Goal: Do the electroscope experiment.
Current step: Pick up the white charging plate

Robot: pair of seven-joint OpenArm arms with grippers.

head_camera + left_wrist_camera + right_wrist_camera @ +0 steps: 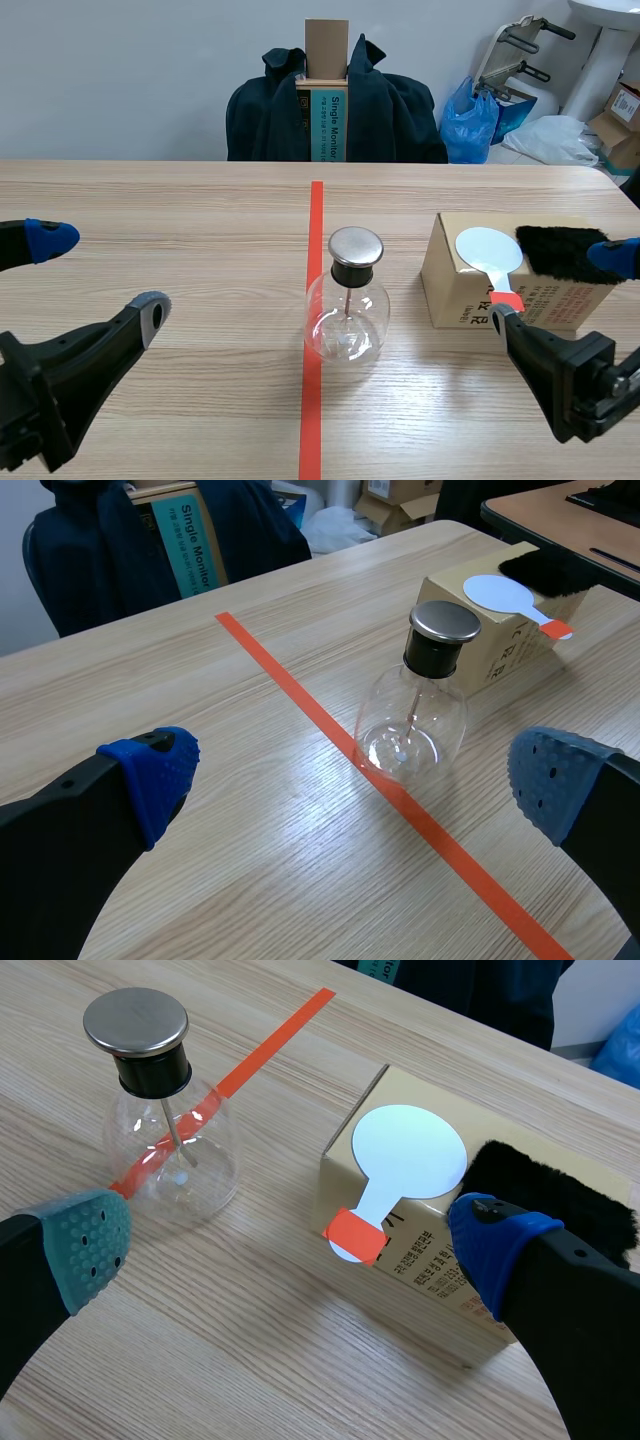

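near the counter's (200, 220) front edge, the left hand (100, 274) and right hand (558, 288) both gape wide, holding nothing. mid-counter, the glass electroscope (346, 310) stands just beside the red tape line (315, 210). toward the right edge, a cardboard box (455, 290) carries a white paddle (487, 250) and black fur (560, 252). a dark jacket (270, 115) hangs beyond the far edge.

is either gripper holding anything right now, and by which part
Nothing is held: left gripper and right gripper are both open, with the electroscope and white paddle untouched.
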